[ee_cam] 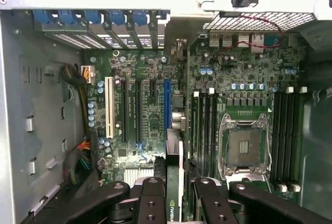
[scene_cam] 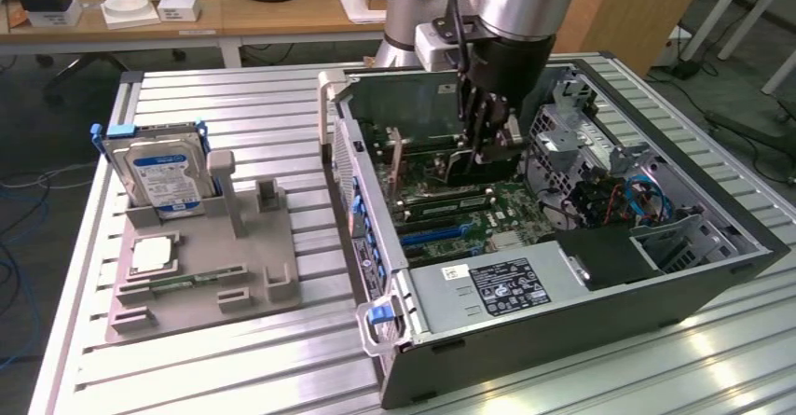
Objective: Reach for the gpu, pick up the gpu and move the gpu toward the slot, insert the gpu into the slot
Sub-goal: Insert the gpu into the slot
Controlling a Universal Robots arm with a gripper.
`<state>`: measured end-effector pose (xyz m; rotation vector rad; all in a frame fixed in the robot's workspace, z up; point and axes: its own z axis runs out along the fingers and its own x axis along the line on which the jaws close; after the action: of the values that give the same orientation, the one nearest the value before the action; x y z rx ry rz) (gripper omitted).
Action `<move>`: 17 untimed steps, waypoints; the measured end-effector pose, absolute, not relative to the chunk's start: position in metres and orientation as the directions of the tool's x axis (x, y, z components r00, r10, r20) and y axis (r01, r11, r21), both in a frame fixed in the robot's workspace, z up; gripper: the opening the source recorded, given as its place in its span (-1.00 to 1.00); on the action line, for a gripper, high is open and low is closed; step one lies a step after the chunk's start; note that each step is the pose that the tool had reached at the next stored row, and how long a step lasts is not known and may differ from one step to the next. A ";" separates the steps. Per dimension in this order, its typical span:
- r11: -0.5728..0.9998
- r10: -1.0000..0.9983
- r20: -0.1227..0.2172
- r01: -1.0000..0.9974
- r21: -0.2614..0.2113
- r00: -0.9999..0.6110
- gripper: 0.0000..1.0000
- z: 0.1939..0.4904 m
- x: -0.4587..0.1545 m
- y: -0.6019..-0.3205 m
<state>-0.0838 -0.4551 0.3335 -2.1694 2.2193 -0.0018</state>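
My pincer (ee_cam: 178,195) is clamped on the gpu (ee_cam: 173,211), the black fingers (ee_cam: 151,198) only narrowly apart with the thin card edge-on between them. On the card is a green-and-white mark that I read, not quite surely, as nVIDIA. The card hangs inside the open case (scene_cam: 696,275), over the motherboard (ee_cam: 150,115). Just beyond its edge and in line with it runs the blue slot (ee_cam: 167,105). In the exterior view, the power supply (scene_cam: 498,289) carries a dark label with white print too small to read. Well apart, on the table (scene_cam: 249,359), a grey tray (scene_cam: 249,266) holds a hard drive (scene_cam: 162,177) with a blue label.
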 end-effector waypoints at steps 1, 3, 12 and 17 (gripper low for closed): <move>0.026 -0.999 -0.026 -0.999 -0.027 -0.026 -0.48 0.332 -0.084 -0.455; 0.032 -0.999 -0.026 -0.999 -0.027 -0.031 -0.48 0.329 -0.085 -0.456; 0.042 -0.999 -0.026 -0.999 -0.027 -0.041 -0.48 0.317 -0.088 -0.459; 0.043 -0.999 -0.026 -0.999 -0.027 -0.042 -0.48 0.312 -0.087 -0.464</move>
<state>-0.0875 -0.4638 0.3121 -2.1470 2.2411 -0.0023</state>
